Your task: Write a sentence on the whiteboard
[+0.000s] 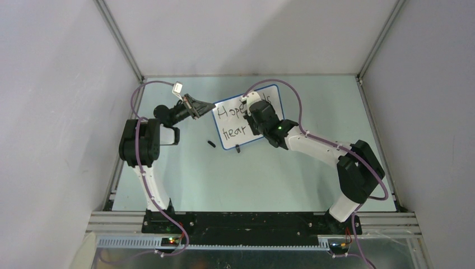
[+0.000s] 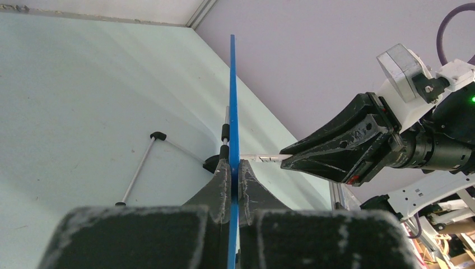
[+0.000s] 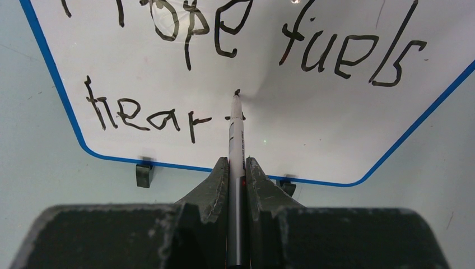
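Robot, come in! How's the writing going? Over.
Left gripper shut on whiteboard edge. Right gripper shut on marker, tip at board. Sentence unfinished, second line partial. Nothing blocking.

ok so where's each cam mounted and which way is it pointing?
Top external: above and behind the bases, looking down at the table; left arm, right arm, whiteboard between.
Left wrist: looks along the left gripper, shut on the whiteboard's edge; right gripper opposite.
Right wrist: looks along its gripper and marker at the sentence.
Shared: all three see the whiteboard; top and left wrist show the right gripper.
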You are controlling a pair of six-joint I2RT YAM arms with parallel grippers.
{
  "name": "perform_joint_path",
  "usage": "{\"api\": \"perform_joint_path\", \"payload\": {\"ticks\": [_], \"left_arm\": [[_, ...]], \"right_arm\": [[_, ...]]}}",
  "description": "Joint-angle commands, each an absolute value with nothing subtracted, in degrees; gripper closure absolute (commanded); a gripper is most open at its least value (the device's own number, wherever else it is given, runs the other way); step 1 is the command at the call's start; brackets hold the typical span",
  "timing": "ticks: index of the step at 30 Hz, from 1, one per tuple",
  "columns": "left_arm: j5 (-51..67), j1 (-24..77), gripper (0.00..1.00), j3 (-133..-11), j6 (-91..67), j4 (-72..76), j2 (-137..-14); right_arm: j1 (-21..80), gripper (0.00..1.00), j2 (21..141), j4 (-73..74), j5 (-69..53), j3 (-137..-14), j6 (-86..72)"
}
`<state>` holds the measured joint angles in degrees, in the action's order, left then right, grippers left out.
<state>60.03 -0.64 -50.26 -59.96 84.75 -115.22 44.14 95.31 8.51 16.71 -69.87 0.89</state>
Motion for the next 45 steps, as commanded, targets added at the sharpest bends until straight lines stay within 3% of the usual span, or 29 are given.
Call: {"api": "perform_joint_path", "payload": {"ticks": [1, 45], "left_arm": [[61.9, 0.2, 1.00, -51.0, -59.8, 87.5, -115.1], [61.9, 0.2, 1.00, -50.8, -59.8, 87.5, -115.0]], "right_arm": [[44.2, 1.00, 95.5, 9.4, 18.5, -70.5, 0.3], [45.4, 1.00, 93.8, 11.3, 20.0, -65.1, -2.5]]}}
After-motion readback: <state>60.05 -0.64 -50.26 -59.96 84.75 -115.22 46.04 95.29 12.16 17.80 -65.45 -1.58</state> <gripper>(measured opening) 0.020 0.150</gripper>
